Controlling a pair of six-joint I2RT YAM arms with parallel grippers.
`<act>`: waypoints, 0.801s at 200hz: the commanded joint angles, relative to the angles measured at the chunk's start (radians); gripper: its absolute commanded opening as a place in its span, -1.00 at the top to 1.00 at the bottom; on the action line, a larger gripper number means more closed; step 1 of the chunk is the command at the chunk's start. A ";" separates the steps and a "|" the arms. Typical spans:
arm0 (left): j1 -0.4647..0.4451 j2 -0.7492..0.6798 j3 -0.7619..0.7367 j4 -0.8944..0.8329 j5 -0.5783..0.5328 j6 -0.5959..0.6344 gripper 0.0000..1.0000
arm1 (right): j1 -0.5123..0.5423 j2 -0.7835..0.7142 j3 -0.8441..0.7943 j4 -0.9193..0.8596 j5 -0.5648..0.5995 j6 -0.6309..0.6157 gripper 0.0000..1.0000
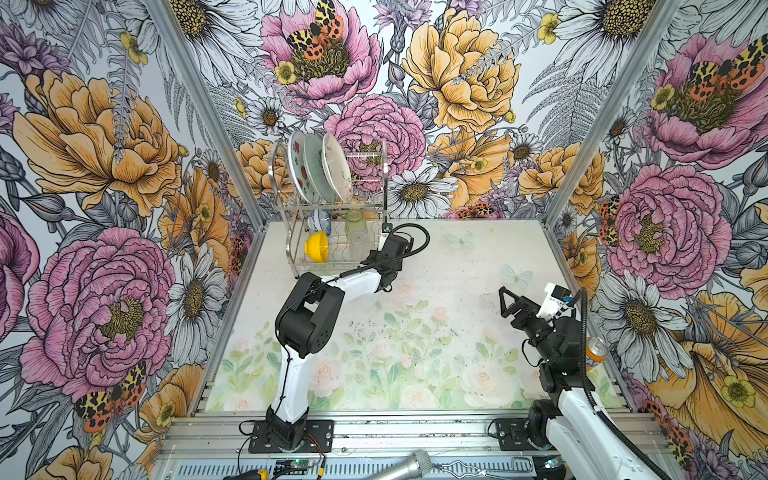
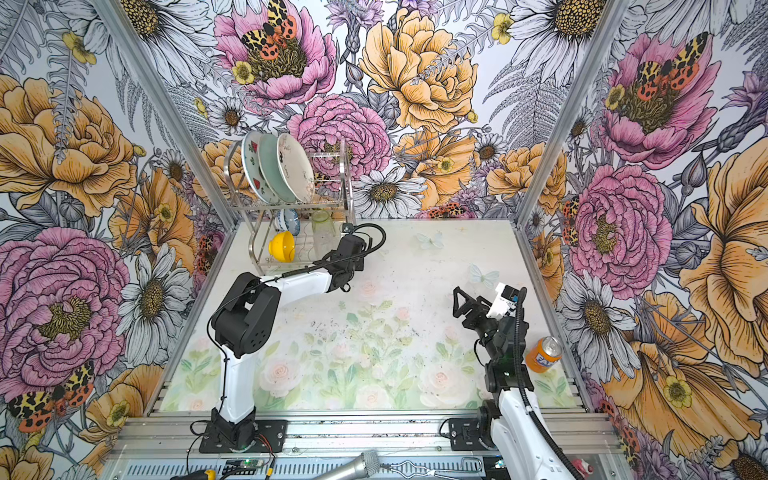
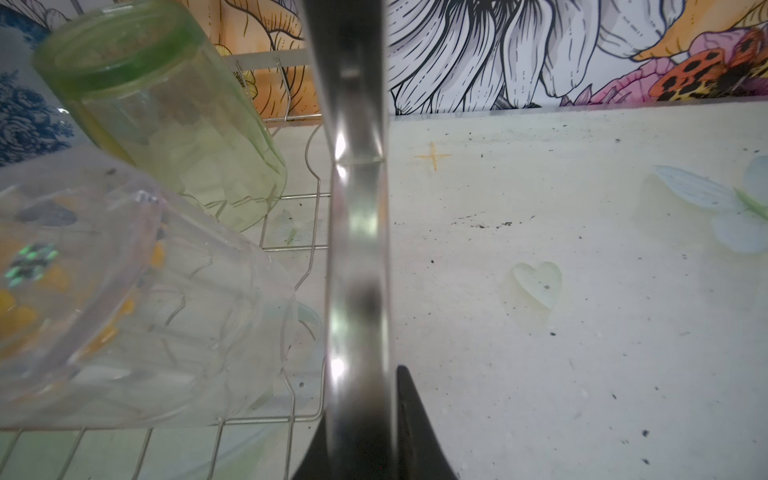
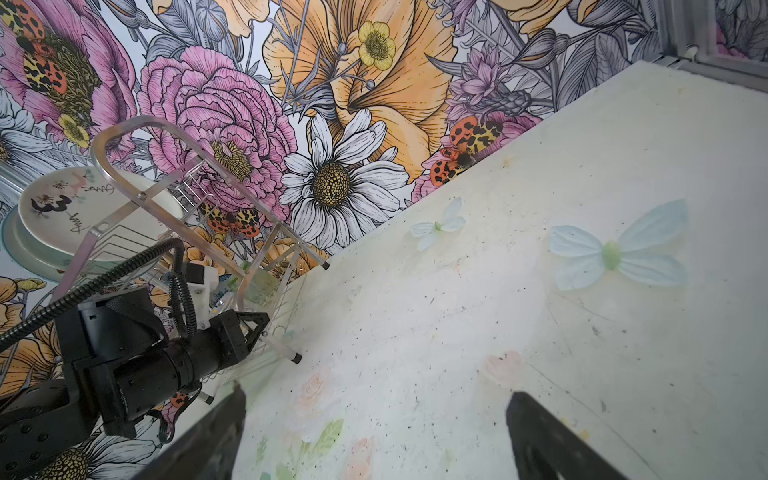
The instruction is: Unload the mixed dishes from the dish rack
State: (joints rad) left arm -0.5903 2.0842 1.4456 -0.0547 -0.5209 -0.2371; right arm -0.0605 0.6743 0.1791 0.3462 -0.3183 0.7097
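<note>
The dish rack [image 1: 384,183] stands at the back left. Its upper tier holds three upright plates: watermelon-print [image 1: 297,166], pale green [image 1: 316,170] and cream [image 1: 336,166]. On the lower tier are a yellow bowl [image 1: 317,247], a blue-and-white bowl [image 1: 321,221], a green tumbler [image 3: 166,124] and a clear glass [image 3: 145,311], both standing upside down. My left gripper [image 3: 361,415] is shut on the rack's steel side frame [image 3: 357,208], low at its front right, with a black finger [image 3: 409,415] against the bar. My right gripper [image 4: 374,415] hovers open and empty over the table, right of centre.
An orange soda can [image 2: 543,355] stands by the right wall, behind my right arm. A microphone [image 1: 399,467] and a wire tool [image 1: 478,467] lie on the front rail. The floral mat [image 1: 415,332] stretches between the two arms.
</note>
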 commanded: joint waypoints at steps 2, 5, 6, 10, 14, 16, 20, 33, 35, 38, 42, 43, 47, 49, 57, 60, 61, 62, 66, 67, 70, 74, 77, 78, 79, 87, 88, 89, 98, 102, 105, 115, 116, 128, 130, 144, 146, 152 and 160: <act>-0.059 0.027 0.033 0.000 0.034 0.077 0.72 | -0.006 0.000 -0.001 -0.012 0.017 -0.018 -0.99; -0.060 0.027 0.033 0.000 0.033 0.077 0.73 | -0.007 0.001 0.000 -0.013 0.018 -0.018 -0.99; -0.061 0.027 0.033 0.000 0.033 0.078 0.73 | -0.007 0.001 -0.001 -0.012 0.018 -0.018 -0.99; -0.062 0.027 0.034 0.000 0.032 0.079 0.72 | -0.005 0.001 -0.002 -0.013 0.018 -0.019 -0.99; -0.064 0.028 0.034 0.000 0.029 0.079 0.72 | -0.007 0.003 -0.001 -0.014 0.019 -0.018 -0.99; -0.064 0.028 0.035 0.000 0.029 0.080 0.72 | -0.007 0.002 -0.001 -0.015 0.019 -0.018 -0.99; -0.067 0.028 0.035 0.000 0.028 0.082 0.73 | -0.006 0.003 -0.001 -0.016 0.020 -0.018 -0.99; -0.072 0.029 0.035 0.000 0.025 0.084 0.74 | -0.007 0.005 -0.004 -0.019 0.025 -0.019 -0.99; -0.073 0.030 0.035 0.000 0.025 0.085 0.74 | -0.006 0.006 -0.003 -0.020 0.024 -0.019 -0.99; -0.074 0.031 0.035 0.000 0.023 0.084 0.75 | -0.006 0.007 -0.003 -0.021 0.024 -0.019 -0.99; -0.076 0.030 0.035 0.000 0.022 0.084 0.77 | -0.006 0.007 -0.003 -0.022 0.024 -0.018 -0.99; -0.076 0.029 0.035 0.000 0.023 0.083 0.77 | -0.006 0.008 -0.002 -0.021 0.024 -0.018 -0.99; -0.078 0.029 0.033 0.000 0.023 0.082 0.81 | -0.007 0.008 -0.002 -0.022 0.024 -0.018 -0.99; -0.080 0.029 0.033 0.000 0.023 0.080 0.82 | -0.007 0.008 -0.003 -0.022 0.024 -0.017 -0.99; -0.086 0.028 0.032 -0.001 0.023 0.076 0.89 | -0.007 0.007 -0.002 -0.023 0.022 -0.018 -0.99; -0.088 0.027 0.030 0.000 0.022 0.074 0.90 | -0.006 0.007 -0.002 -0.024 0.022 -0.018 -0.99; -0.089 0.027 0.030 0.000 0.022 0.073 0.91 | -0.006 0.007 -0.002 -0.024 0.022 -0.018 -0.99; -0.091 0.027 0.030 0.000 0.023 0.073 0.91 | -0.006 0.008 -0.001 -0.024 0.022 -0.017 -0.99; -0.095 0.026 0.029 0.000 0.021 0.073 0.91 | -0.006 0.007 -0.001 -0.025 0.023 -0.018 -0.99; -0.097 0.025 0.030 0.000 0.021 0.073 0.91 | -0.006 0.007 -0.001 -0.026 0.022 -0.018 -0.99; -0.100 0.024 0.030 0.000 0.020 0.072 0.91 | -0.006 0.008 -0.002 -0.027 0.022 -0.017 -0.99; -0.106 0.023 0.031 0.001 0.019 0.073 0.91 | -0.007 0.006 -0.002 -0.028 0.022 -0.017 -0.99; -0.109 0.022 0.030 0.000 0.016 0.072 0.91 | -0.006 0.005 -0.001 -0.030 0.024 -0.017 -0.99; -0.111 0.022 0.030 -0.001 0.015 0.072 0.91 | -0.006 0.005 -0.001 -0.030 0.025 -0.017 -0.99; -0.112 0.022 0.029 -0.001 0.013 0.073 0.91 | -0.007 0.005 -0.001 -0.030 0.024 -0.016 -0.99; -0.127 0.019 0.031 0.000 0.007 0.073 0.91 | -0.006 0.006 -0.002 -0.032 0.024 -0.017 -0.99; -0.130 0.019 0.030 0.000 0.007 0.072 0.91 | -0.006 0.005 -0.001 -0.032 0.024 -0.017 -0.99; -0.132 0.018 0.030 0.000 0.007 0.073 0.91 | -0.006 0.005 0.000 -0.033 0.024 -0.017 -0.99; -0.149 0.017 0.030 -0.002 0.013 0.073 0.90 | -0.007 0.005 -0.001 -0.035 0.022 -0.018 -0.99; -0.156 0.017 0.029 -0.003 0.014 0.073 0.90 | -0.007 0.005 -0.001 -0.035 0.021 -0.018 -0.99; -0.162 0.015 0.028 -0.005 0.012 0.072 0.90 | -0.006 0.005 0.001 -0.036 0.021 -0.018 -0.99; -0.183 0.015 0.025 -0.007 0.001 0.067 0.90 | -0.006 0.005 0.001 -0.039 0.019 -0.018 -0.99; -0.185 0.015 0.023 -0.007 0.000 0.067 0.90 | -0.006 0.005 0.000 -0.040 0.018 -0.018 -0.99; -0.208 0.012 0.019 -0.013 -0.005 0.050 0.90 | -0.005 0.005 0.000 -0.042 0.017 -0.018 -0.99; -0.212 0.012 0.018 -0.015 -0.004 0.046 0.90 | -0.007 0.005 0.000 -0.043 0.016 -0.018 -0.99; -0.234 0.009 0.018 -0.030 -0.004 0.008 0.90 | -0.006 0.006 0.000 -0.046 0.015 -0.019 -0.99; -0.237 0.008 0.018 -0.032 -0.001 0.003 0.90 | -0.006 0.005 0.000 -0.047 0.015 -0.019 -0.99; -0.246 0.004 0.015 -0.035 0.006 -0.016 0.90 | -0.006 0.005 0.000 -0.049 0.015 -0.019 -0.99; -0.259 -0.001 0.012 -0.034 0.022 -0.038 0.90 | -0.007 0.005 0.000 -0.053 0.015 -0.021 -0.99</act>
State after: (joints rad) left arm -0.7555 2.0930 1.4551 -0.0624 -0.5732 -0.3088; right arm -0.0605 0.6773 0.1791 0.2955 -0.3080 0.7063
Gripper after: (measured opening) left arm 0.166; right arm 0.995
